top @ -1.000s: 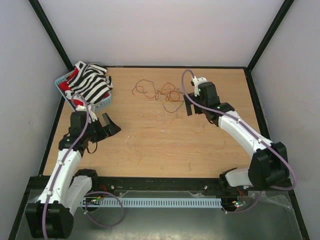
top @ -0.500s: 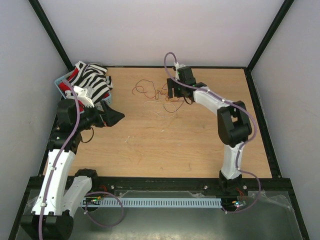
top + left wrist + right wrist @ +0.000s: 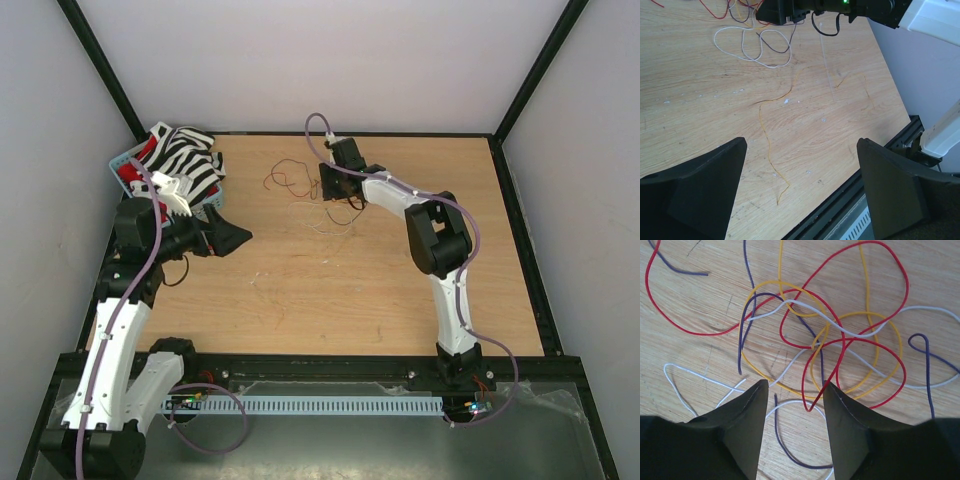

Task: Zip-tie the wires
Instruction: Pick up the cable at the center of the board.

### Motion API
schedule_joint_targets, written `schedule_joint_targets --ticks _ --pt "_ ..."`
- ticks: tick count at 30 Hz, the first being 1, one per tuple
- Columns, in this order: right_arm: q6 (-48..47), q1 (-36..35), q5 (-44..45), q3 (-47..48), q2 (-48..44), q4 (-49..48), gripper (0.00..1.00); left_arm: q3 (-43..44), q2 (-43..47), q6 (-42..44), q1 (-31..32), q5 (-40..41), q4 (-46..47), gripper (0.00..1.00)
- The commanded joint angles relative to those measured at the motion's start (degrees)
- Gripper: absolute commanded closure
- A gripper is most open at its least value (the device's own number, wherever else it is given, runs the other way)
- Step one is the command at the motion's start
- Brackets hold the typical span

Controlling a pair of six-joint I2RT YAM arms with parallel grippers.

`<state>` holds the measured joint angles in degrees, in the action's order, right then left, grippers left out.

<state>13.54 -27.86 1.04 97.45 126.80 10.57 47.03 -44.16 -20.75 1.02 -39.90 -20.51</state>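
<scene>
— Okay, where are the wires (image 3: pixel 300 185) for you?

— Far middle of the table (image 3: pixel 400 300), one loose tangle lying flat on the wood. On my right wrist camera it fills the view: red, yellow, dark and white loops crossing over one another.

— And your right gripper (image 3: pixel 328 186)?

— Over the right part of that tangle, pointing down at it. Its fingers (image 3: pixel 745 430) stand apart with a moderate gap, and I can see red and yellow loops on the wood through that gap. Nothing is pinched as far as I can see.

— Left side?

— My left gripper (image 3: pixel 801 145) hangs above the table at the left, just beside the blue basket (image 3: pixel 205 208) with the striped cloth (image 3: pixel 185 165) heaped in it, and it is aimed to the right. It is spread wide with nothing between the fingers. From its camera I get the white loops on the tangle's near side, and one orange strand (image 3: pixel 766 140) trailing off the heap toward the near edge, well apart from both grippers.
</scene>
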Motion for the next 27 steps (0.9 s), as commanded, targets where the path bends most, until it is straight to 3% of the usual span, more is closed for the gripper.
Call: schedule_joint_targets --ticks 1,4,8,10,12,18,27 --pt "-0.02 -0.02 1.97 1.07 -0.05 1.52 0.46 2.37 -0.09 0.81 0.3 -1.18 1.49 0.07" --pt "-0.73 -0.08 2.02 0.58 -0.71 1.63 0.6 2.31 -0.28 0.77 0.39 -1.15 1.75 0.08" --pt "-1.63 -0.05 1.91 0.99 -3.16 2.11 0.89 2.32 -0.52 0.78 0.39 -1.06 2.49 0.11" --pt "-2.54 -0.06 2.55 1.87 -5.54 3.15 1.0 2.77 -1.11 0.74 0.39 -1.06 3.15 0.2" --pt "-3.76 -0.09 2.97 3.27 -8.71 4.15 1.0 3.54 -2.07 0.43 0.38 -1.02 4.49 0.24" --pt "-7.28 -0.09 3.15 8.47 -18.56 5.73 1.0 9.47 -7.11 0.7 0.39 -1.61 9.86 0.23" --pt "-12.03 -0.01 0.17 27.84 -21.03 5.76 1.0 17.92 -14.13 1.76 0.31 -3.08 17.51 0.04"
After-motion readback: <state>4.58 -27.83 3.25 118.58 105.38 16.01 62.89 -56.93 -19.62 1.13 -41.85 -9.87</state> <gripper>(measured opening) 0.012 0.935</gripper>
